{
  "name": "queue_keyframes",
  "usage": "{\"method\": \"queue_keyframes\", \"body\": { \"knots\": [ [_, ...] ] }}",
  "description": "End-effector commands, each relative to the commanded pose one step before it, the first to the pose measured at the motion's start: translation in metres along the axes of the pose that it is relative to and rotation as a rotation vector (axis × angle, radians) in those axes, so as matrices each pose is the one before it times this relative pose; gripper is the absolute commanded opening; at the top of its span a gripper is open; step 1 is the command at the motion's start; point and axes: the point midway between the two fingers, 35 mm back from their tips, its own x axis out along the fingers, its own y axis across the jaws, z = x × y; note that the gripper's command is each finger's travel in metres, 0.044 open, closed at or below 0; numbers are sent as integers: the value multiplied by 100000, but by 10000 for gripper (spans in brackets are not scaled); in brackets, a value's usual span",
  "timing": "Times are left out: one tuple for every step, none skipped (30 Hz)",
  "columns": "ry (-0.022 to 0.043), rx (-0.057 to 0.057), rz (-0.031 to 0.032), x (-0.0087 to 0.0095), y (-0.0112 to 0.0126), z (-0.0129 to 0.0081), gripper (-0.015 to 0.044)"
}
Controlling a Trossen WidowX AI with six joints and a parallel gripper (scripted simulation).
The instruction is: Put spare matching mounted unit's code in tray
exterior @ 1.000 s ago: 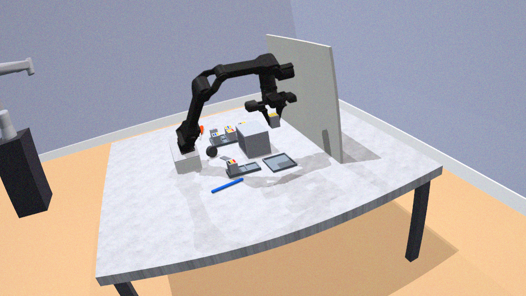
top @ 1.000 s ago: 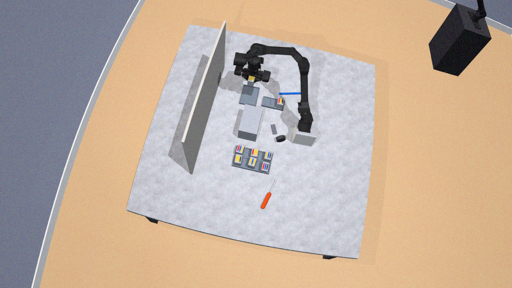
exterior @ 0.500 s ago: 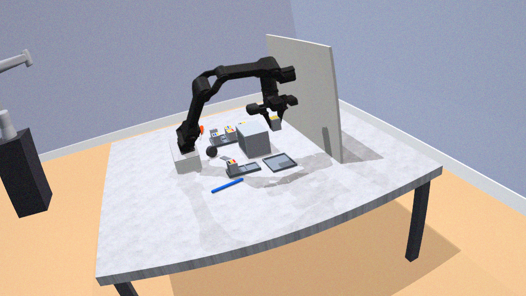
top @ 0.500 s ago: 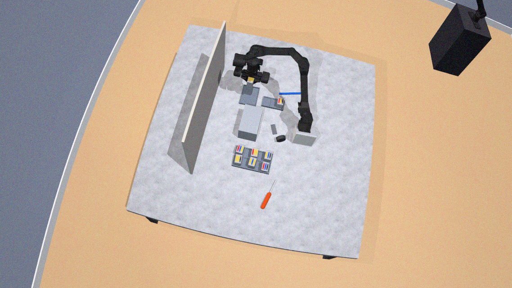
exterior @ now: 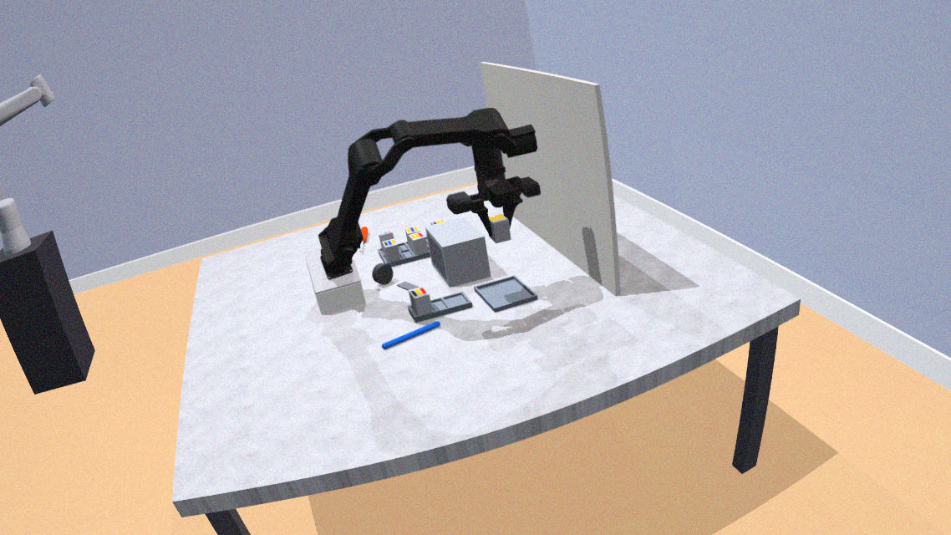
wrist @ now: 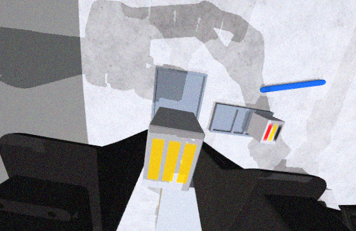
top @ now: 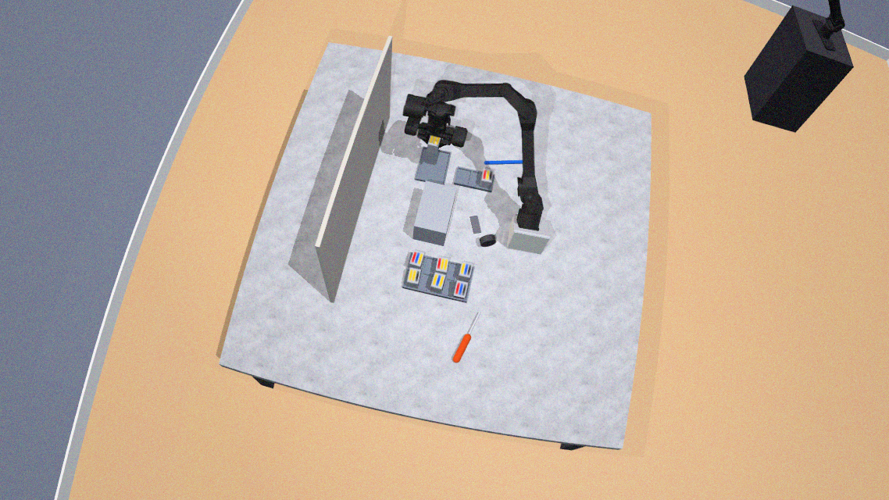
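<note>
My gripper (top: 433, 143) (exterior: 499, 219) (wrist: 172, 135) is shut on a grey block (top: 434, 140) (exterior: 500, 230) (wrist: 171, 163) with three yellow bars. It holds the block high above the table near the flat grey tray (top: 437, 173) (exterior: 510, 293) (wrist: 192, 97), which looks empty. A smaller slotted holder (top: 464, 176) (exterior: 456, 302) (wrist: 224, 119) bears a block (top: 487, 175) (exterior: 419, 298) (wrist: 269, 131) with red, yellow and black bars. A bigger rack (top: 427, 264) holds several blocks with coloured bars. I cannot tell which block is the mounted unit.
A grey box (top: 435, 203) (exterior: 459, 257) stands between tray and rack. A tall panel (top: 357, 169) (exterior: 561, 150) stands beyond the tray. A blue rod (top: 503, 162) (exterior: 411, 334) (wrist: 293, 85), a black disc (top: 487, 241) (exterior: 382, 273) and an orange screwdriver (top: 462, 347) lie on the table.
</note>
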Motion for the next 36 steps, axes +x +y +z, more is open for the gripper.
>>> {"method": "queue_keyframes", "body": {
  "knots": [
    [77,-440,-298,444,-2,-45,0],
    [7,2,1,85,12,-2,0],
    [7,2,1,85,12,-2,0],
    [7,2,1,85,11,-2,0],
    [6,2,1,85,11,-2,0],
    [6,2,1,85,11,-1,0],
    [6,2,2,85,11,-1,0],
    [6,2,2,85,10,-1,0],
    [5,2,2,85,10,-1,0],
    [5,2,2,85,10,-1,0],
    [5,2,2,85,10,-1,0],
    [5,2,2,85,9,-1,0],
    [4,2,2,85,9,-1,0],
    [4,2,2,85,9,-1,0],
    [4,2,2,85,9,-1,0],
    [4,2,2,85,8,-1,0],
    [3,2,2,85,8,0,0],
    [3,2,2,85,8,0,0],
    [3,2,2,85,8,0,0],
    [3,2,2,85,7,0,0],
    [2,2,2,85,7,0,0],
    [2,2,2,85,7,0,0],
    [2,2,2,85,7,0,0],
    [2,2,2,85,6,0,0],
    [2,2,2,85,6,0,0],
    [1,2,2,85,6,0,0],
    [1,2,2,85,6,0,0],
    [1,2,2,85,5,0,0],
    [1,2,2,85,5,0,0],
    [0,2,2,85,5,1,0],
    [0,2,2,85,5,1,0],
    [0,2,2,85,4,1,0],
    [0,2,2,85,4,1,0],
    [-1,1,2,85,4,1,0],
    [-1,1,2,85,4,1,0],
    [-1,1,2,85,3,1,0]
  ]
}}
